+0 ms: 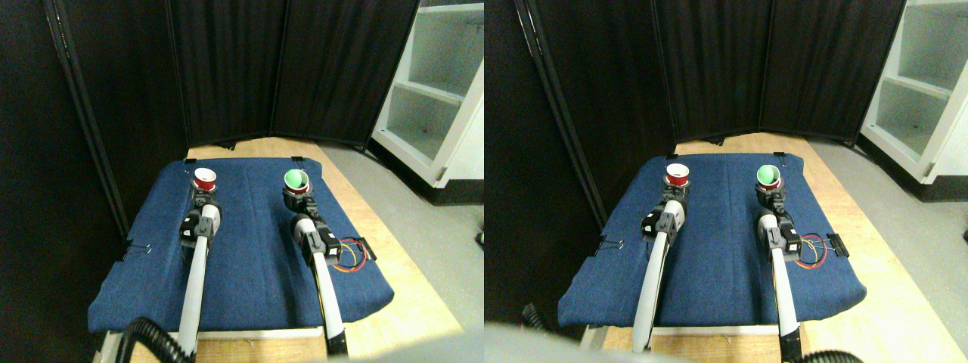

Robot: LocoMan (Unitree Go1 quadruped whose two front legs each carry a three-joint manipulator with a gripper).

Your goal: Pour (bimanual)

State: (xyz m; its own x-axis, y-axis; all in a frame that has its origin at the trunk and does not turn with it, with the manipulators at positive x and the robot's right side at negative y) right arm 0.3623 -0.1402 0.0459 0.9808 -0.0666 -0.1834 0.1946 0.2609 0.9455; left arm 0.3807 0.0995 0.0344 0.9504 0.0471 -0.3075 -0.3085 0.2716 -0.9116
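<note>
A red cup point(205, 178) with a white inside stands upright at the far left of the blue cloth point(249, 249). My left gripper point(204, 193) is shut around its lower part, which it hides. A green cup point(296, 180) sits at the far right of the cloth, its mouth tipped a little toward the camera. My right gripper point(298, 198) is shut on its base. The two cups are about three cup widths apart. What the cups hold is not visible.
The cloth is clipped over a wooden table point(393, 249). Loose red and yellow wires point(352, 255) lie by its right edge. Black curtain panels point(227, 68) close off the back and left. A white shelf unit point(439, 91) stands at the right.
</note>
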